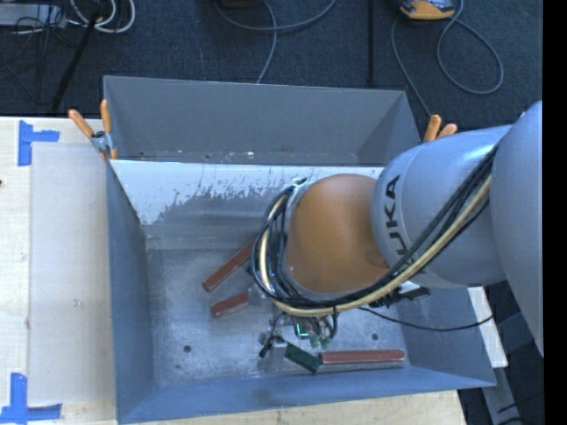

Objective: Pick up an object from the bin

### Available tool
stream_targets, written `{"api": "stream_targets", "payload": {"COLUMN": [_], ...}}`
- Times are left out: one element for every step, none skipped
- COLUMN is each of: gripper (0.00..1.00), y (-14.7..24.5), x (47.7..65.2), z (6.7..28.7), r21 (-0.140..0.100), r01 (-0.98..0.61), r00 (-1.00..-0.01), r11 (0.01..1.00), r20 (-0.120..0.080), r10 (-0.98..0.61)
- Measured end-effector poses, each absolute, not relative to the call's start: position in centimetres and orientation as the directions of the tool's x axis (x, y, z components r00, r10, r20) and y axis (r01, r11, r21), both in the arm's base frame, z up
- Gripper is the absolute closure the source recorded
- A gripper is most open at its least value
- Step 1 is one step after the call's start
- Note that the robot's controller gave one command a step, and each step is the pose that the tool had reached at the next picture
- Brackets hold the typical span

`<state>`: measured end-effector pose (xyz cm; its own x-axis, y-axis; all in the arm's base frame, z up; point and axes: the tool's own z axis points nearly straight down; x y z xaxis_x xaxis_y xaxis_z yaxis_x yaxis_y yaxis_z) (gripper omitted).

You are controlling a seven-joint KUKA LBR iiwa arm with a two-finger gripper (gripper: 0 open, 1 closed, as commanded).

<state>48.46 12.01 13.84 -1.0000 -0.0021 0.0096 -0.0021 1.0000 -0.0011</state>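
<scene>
Though the arm reads "KUKA", its jaws' state cannot be told.

- The wrist cover hangs over the middle of the bin, and the arm runs off to its right, over the bin's right wall.
- The gripper sits just in front of the wrist cover, low over the bin floor.
- A slanted stick lies on the floor just left of the wrist cover.
- A short stick lies left of the wrist cover and slightly in front of it, near the slanted stick but apart from it.
- A long bar lies flat in front of the wrist cover, along the bin's near wall.
- A small piece lies in front of the wrist cover, just beside the gripper, at the long bar's left end.
</scene>
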Motion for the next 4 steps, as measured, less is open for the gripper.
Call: {"api": "stream_targets", "payload": {"gripper": [0.0,0.0,0.0,0.0], "y": [7.2,3.4,8.3,9.7], "x": [52.5,57.2,62.0,62.0], "z": [7.2,19.4,9.4,7.1], "r21": [0.005,-0.001,0.004,0.0], "r01": [-0.106,-0.536,-0.741,-0.755], "r00": [-0.994,-0.844,-0.672,-0.656], "r11": [0.994,0.844,0.672,0.656], "r20": [-0.014,-0.004,0.0,-0.001], "r10": [-0.106,-0.536,-0.741,-0.755]}}
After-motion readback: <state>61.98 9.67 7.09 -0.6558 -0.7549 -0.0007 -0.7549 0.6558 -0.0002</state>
